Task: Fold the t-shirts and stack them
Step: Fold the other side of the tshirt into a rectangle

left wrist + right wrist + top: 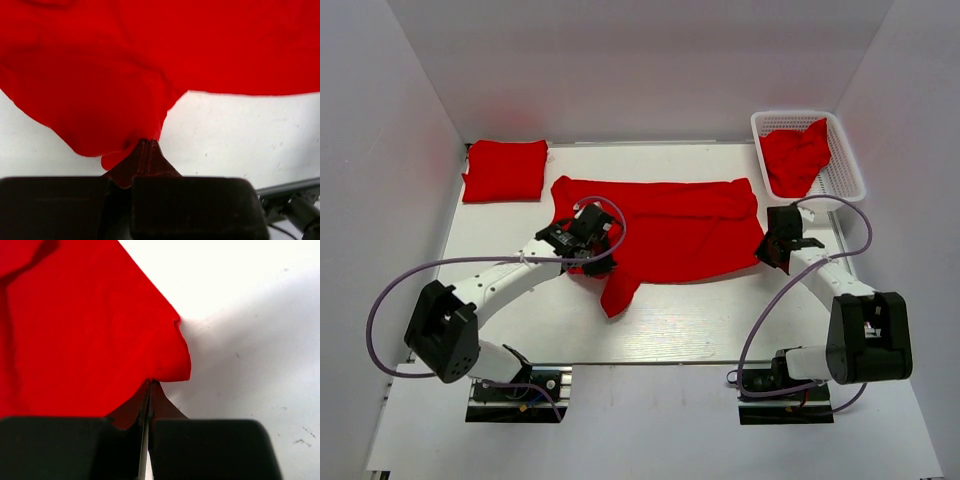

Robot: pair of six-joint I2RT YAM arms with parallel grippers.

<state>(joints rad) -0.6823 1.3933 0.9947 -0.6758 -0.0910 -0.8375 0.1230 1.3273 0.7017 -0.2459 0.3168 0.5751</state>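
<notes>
**Top view.** Left gripper (588, 233): closed, set on the left end of the spread t-shirt (670, 235), where the cloth bunches under it. Right gripper (775, 246): closed, at the right edge of the same shirt. Spread t-shirt: bright red, lying wide across the middle of the white bench (670, 325), with wrinkles along its far edge and one pointed flap hanging toward the near side. Folded t-shirt (505, 170): red, a neat rectangle at the far left corner of the bench, apart from the spread one. Basket (851, 165): white mesh, at the far right corner. Crumpled t-shirt (795, 155): red, heaped inside the basket.

**Left wrist view.** Jaws pressed together with no gap, pinching a rounded lobe of the red cloth at their tips. A small fold pokes out on the left side of the jaws. The shirt fills the upper part of the frame, with bare bench below and to the right.

**Right wrist view.** Jaws shut to a thin seam, nipping the lower corner of the shirt's edge. Red cloth covers the left side, white bench the right.
</notes>
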